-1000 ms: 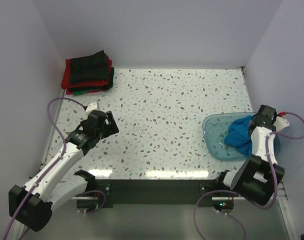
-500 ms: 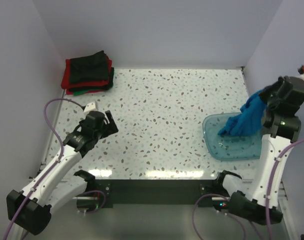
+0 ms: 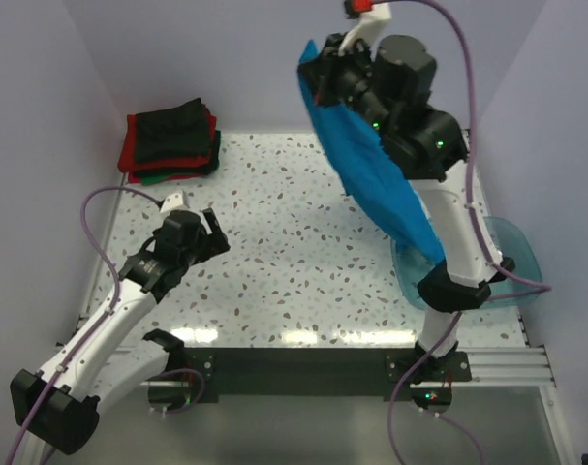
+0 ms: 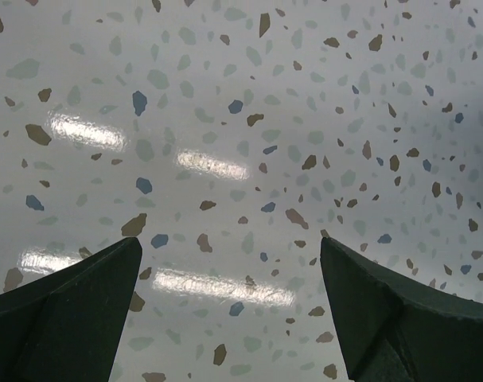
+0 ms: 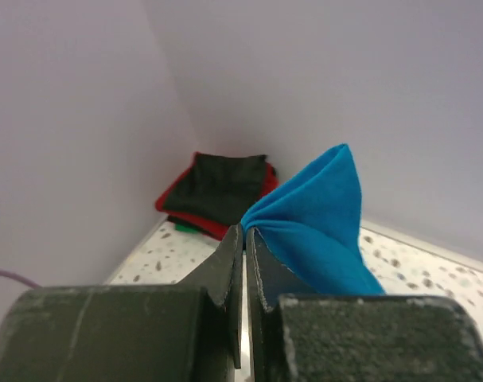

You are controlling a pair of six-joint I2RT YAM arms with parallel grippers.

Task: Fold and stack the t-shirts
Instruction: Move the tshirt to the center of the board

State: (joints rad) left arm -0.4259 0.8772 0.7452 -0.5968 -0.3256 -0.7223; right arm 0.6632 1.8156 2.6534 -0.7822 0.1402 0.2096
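Blue t-shirt (image 3: 376, 179): hangs in the air to the right of the folded stack (image 3: 172, 140), well apart from it and high above the worktop (image 3: 294, 252). Its lower end trails down toward the plastic tub (image 3: 516, 257) (the arm hides whether the hem touches it).
Right gripper (image 5: 243, 235): jaws clenched on a pinched peak of the blue cloth, with only a small bite of fabric between them.
Left gripper (image 4: 229, 243): jaws released and spread wide with nothing between them, low over bare worktop on the near side of the folded stack.
Risk, slip: the grip is thin, so a quick swing toward the folded stack could tug the cloth free and drop it in a heap.
Risk, snag: the trailing end could catch the tub's rim and drag or tip the tub.
Risk, bunching: held at a single point, the shirt hangs in a long drape rather than flat. Lowered like this, it would likely land crumpled to the right of the folded stack (a second corner held by the free jaws would help).
Risk, stack: loose cloth sweeping past could brush the folded stack and push its top layer askew.
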